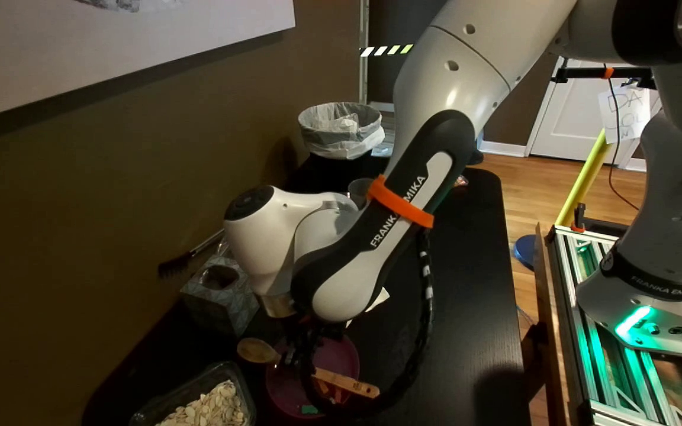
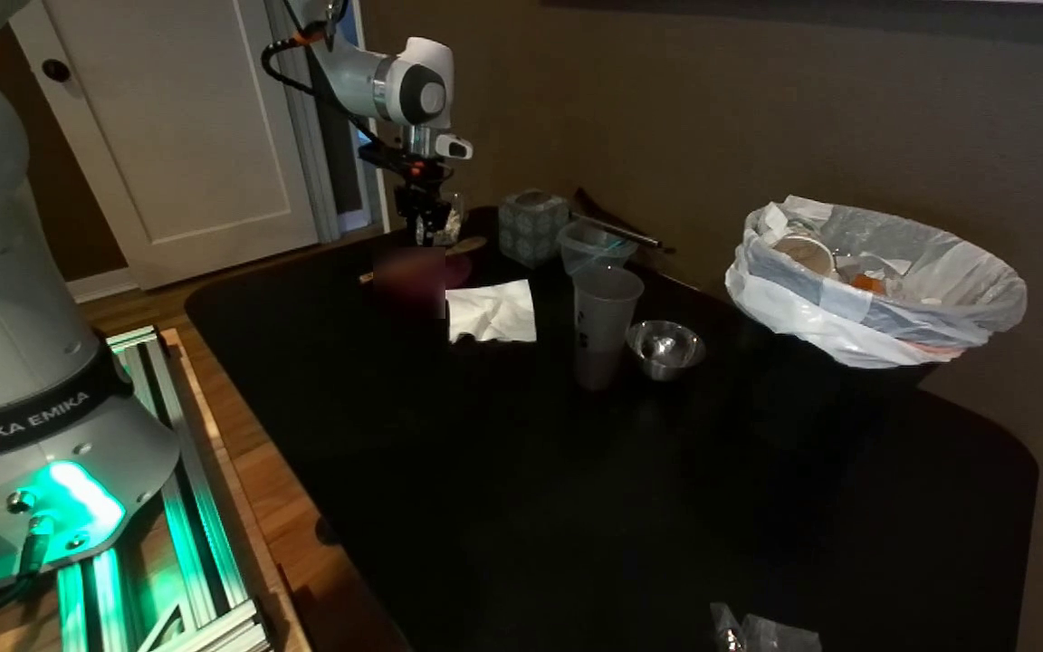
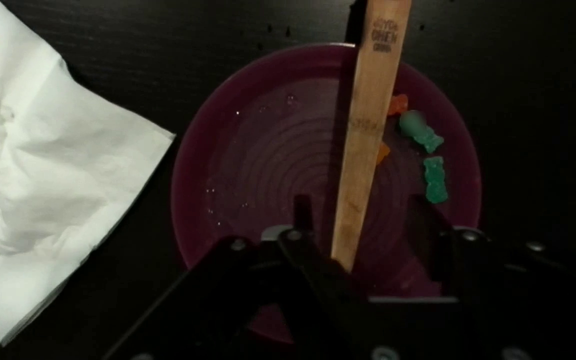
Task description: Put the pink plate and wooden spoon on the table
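Note:
The pink plate (image 3: 268,165) sits on the glossy black table (image 2: 485,471) and shows dark maroon in the wrist view; it is partly blurred in an exterior view (image 2: 460,269). The wooden spoon (image 3: 368,110) lies across the plate, its handle passing over the rim. Its bowl end (image 1: 256,351) extends past the other side of the plate, and is hidden in the wrist view. Orange and green gummy candies (image 3: 435,180) lie on the plate. My gripper (image 3: 360,207) is open over the plate, with a finger on each side of the spoon handle and visible gaps to both.
A crumpled white napkin (image 3: 53,165) lies beside the plate. A tray of pale, flat seeds or nut slices and a tissue box (image 1: 222,296) stand near the wall side. A tall cup (image 2: 603,317), metal bowl (image 2: 665,349), clear container (image 2: 594,244) and lined trash bin (image 2: 875,312) are farther along.

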### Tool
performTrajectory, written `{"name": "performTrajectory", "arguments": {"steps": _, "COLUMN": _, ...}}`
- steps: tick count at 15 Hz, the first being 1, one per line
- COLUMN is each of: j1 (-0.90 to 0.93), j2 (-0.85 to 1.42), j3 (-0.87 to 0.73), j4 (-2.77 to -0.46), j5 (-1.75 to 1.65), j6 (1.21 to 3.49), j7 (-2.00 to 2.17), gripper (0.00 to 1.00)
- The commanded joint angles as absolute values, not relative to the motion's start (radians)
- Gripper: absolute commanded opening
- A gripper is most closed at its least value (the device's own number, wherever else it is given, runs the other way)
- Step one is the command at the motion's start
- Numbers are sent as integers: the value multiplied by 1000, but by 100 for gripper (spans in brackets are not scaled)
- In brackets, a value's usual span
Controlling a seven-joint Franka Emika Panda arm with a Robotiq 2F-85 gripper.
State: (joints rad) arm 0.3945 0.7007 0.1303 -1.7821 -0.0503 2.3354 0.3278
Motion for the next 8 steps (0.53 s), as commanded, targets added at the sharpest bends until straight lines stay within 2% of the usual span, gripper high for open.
{"name": "performTrajectory", "arguments": {"steps": 1, "j1": 392, "j2": 748, "j3": 133, "j4": -1772, "j5": -28, "j6": 2358, "j7": 334, "gripper": 84}}
{"name": "performTrajectory", "arguments": {"steps": 3, "j1": 396, "j2": 771, "j3": 131, "j4": -1761, "j5": -26, "j6": 2364, "j7": 339, "gripper": 99}}
{"name": "performTrajectory", "arguments": {"steps": 4, "j1": 401, "j2": 780, "j3": 127, "j4": -1756, "j5": -29, "j6": 2374, "j7": 344, "gripper": 98}}
{"name": "performTrajectory", "arguments": {"steps": 6, "j1": 410, "j2": 797, "j3": 116, "j4": -1750, "j5": -38, "j6": 2399, "j7": 356, "gripper": 69}}
{"name": "performTrajectory", "arguments": {"steps": 7, "j1": 410, "j2": 804, "j3": 115, "j4": -1747, "j5": -36, "j6": 2409, "j7": 356, "gripper": 69}}
{"name": "performTrajectory", "arguments": {"steps": 8, "j1": 409, "j2": 811, "j3": 115, "j4": -1743, "j5": -34, "j6": 2415, "j7": 356, "gripper": 63}}
